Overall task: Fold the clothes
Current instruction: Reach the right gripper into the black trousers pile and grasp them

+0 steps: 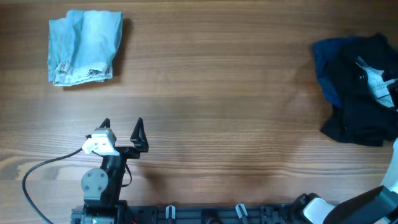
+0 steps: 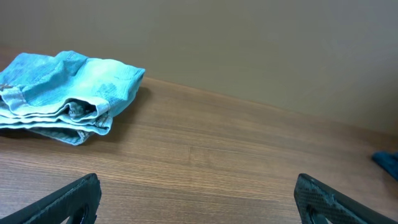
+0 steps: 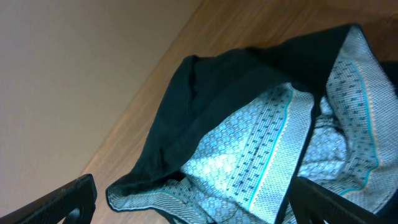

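Note:
A folded light-blue denim garment (image 1: 84, 46) lies at the far left of the table; it also shows in the left wrist view (image 2: 62, 96). A crumpled dark navy garment with a patterned lining (image 1: 360, 87) lies at the far right edge; the right wrist view shows it close up (image 3: 261, 137). My left gripper (image 1: 122, 132) is open and empty near the front left, well short of the denim; its fingers show wide apart in the left wrist view (image 2: 198, 202). My right gripper (image 3: 193, 202) is open, well above the dark garment, holding nothing. Only part of the right arm shows overhead.
The wooden table (image 1: 217, 93) spreads between the two garments. A black cable (image 1: 37, 180) loops at the front left. The arms' mounting rail (image 1: 205, 214) runs along the front edge.

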Available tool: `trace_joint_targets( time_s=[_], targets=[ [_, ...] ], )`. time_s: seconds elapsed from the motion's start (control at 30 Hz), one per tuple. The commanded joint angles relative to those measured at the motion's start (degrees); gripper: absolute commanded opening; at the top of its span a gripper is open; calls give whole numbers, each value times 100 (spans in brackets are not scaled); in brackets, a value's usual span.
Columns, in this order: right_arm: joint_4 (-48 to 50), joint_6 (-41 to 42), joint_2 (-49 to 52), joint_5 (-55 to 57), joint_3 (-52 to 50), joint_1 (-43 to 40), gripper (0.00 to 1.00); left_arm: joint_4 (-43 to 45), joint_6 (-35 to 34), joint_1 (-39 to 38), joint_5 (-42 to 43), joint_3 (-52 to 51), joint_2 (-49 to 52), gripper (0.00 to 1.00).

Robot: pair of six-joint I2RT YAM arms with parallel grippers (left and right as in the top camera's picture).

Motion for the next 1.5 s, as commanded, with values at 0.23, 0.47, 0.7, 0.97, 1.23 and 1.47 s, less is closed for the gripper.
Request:
trace_joint_targets(
  time_s=[0.23,0.47,0.7,0.97,1.23,1.47],
  targets=[
    [612,-446,1008,-352,101,-44,100,-39,111,-39,-37,-26,-20,100],
    [962,-588,1213,-883,101,-44,100,-39,111,-39,-37,-26,-20,100],
    [1231,-575,1388,-1204,101,-39,100,-39,111,-39,-37,-26,-20,100],
    [1307,-577,1690,-1202,96,68,100,-39,111,-39,-37,-26,-20,100],
    [1615,-566,1961,-1598,96,267,80,-39,111,-42,-37,-26,-20,100],
    [2149,352,1589,-2197,96,264,56,-39,111,-39,-37,-26,-20,100]
  ],
)
